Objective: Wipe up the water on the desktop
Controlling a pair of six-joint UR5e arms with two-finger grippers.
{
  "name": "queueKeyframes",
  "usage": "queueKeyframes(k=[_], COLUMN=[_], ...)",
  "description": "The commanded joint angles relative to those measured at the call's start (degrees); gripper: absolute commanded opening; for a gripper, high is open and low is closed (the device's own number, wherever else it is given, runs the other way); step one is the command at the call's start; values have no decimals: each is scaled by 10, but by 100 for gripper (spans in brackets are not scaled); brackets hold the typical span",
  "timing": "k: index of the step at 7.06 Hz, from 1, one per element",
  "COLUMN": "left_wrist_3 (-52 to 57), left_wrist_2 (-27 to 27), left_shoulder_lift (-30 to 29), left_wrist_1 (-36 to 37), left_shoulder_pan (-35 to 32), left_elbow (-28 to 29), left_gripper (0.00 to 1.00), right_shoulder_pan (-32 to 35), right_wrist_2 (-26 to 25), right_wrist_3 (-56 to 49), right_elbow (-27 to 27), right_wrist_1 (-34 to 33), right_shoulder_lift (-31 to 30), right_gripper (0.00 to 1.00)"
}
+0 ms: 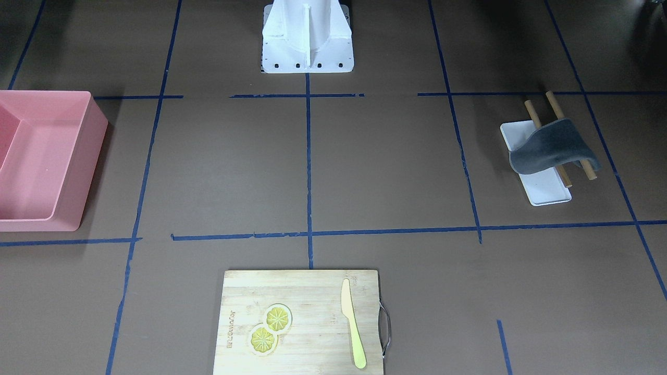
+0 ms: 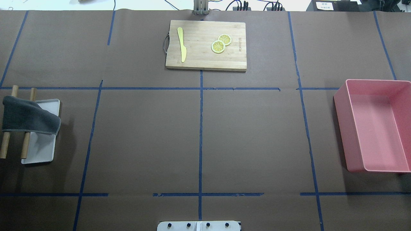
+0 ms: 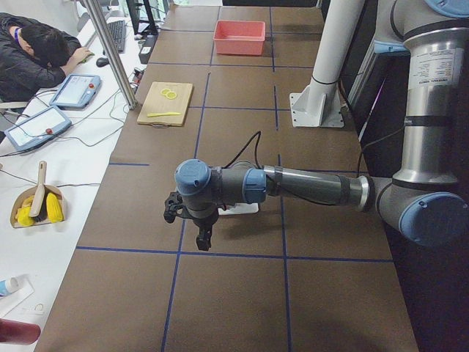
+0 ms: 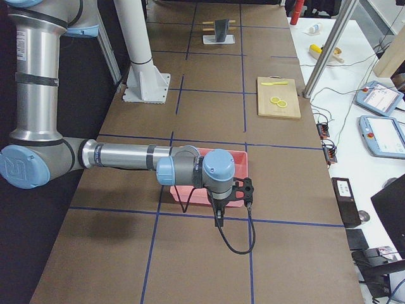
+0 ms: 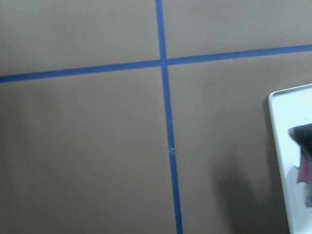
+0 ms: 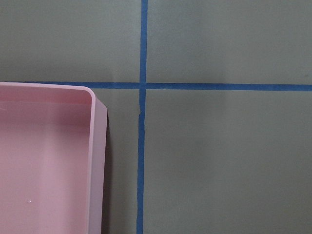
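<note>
Wiping not begun: the cloth point(image 2: 29, 117) hangs on its rack point(image 2: 4, 148), and no water shows on the bench point(image 2: 144, 144). The left pincer point(image 3: 198, 233) and right pincer point(image 4: 219, 212) hold nothing visible; whether they are apart or together, I cannot tell.

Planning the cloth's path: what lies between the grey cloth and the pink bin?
Overhead view: only bare desktop crossed by blue tape lines between grey cloth and pink bin.

— What furniture shows?
— A white side counter point(image 3: 51, 257) along the edge, carrying two teach pendants point(image 3: 75, 90) and loose cables point(image 3: 80, 158).
— Anyone there?
— A person point(image 3: 33, 55) in black, head down on it, by a metal post point(image 3: 113, 59).
</note>
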Motion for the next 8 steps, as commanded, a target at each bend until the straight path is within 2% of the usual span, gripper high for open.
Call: queueKeyframes(k=[1, 2, 4, 5, 8], left_wrist_3=[-103, -160, -360, -402, -409], left_wrist_2=[-49, -76, -72, -68, -68], left_shoulder_lift=[7, 31, 41, 42, 32], left_wrist_1=[-34, -107, -275, -308, -311], left_shoulder_pan=[4, 19, 79, 118, 171], left_elbow=[-42, -42, -39, -31, -28], left_gripper=[100, 100, 100, 100, 100], right_shoulder_pan=[0, 0, 0, 0, 0], right_wrist_2=[0, 2, 21, 22, 27], right_wrist_3=[2, 2, 2, 1, -2], right_elbow=[2, 3, 10, 10, 10], right_wrist_1=[0, -1, -1, -1, 0], right_shoulder_lift=[1, 0, 8, 8, 7], right_gripper=[100, 100, 100, 100, 100])
